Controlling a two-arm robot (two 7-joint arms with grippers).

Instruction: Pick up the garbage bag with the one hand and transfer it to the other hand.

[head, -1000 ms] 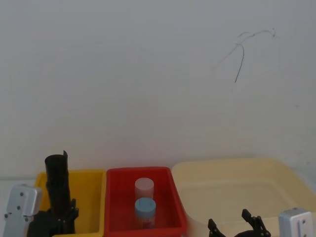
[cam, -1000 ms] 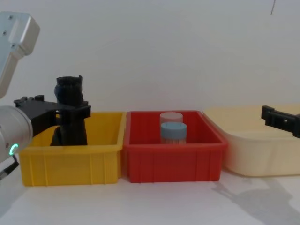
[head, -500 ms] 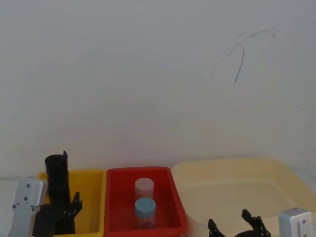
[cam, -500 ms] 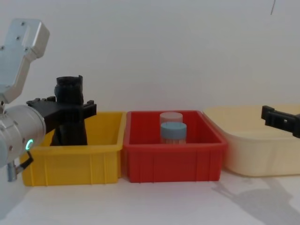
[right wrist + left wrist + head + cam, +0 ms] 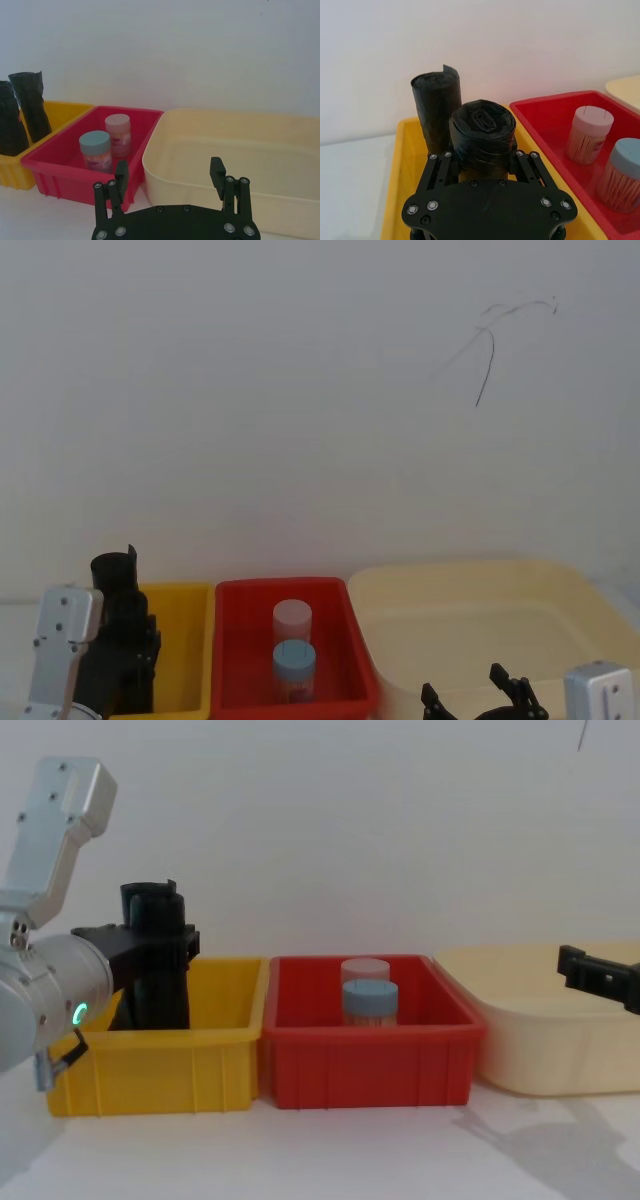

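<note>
Left gripper (image 5: 482,167): fingers closed on upright garbage bag (image 5: 482,132) in yellow bin (image 5: 150,1065), apparently for lifting; right gripper (image 5: 170,172): fingers spread, empty, placed for handover.

A plain, pale wall (image 5: 300,420) fills the far side of the scene, unbroken except for a thin dark curved mark (image 5: 487,350) high up on the right. Nearest the viewer runs a white table (image 5: 330,1155), evenly and softly lit. On its near right part lies a faint grey shadow (image 5: 530,1135) with blurred edges.
</note>
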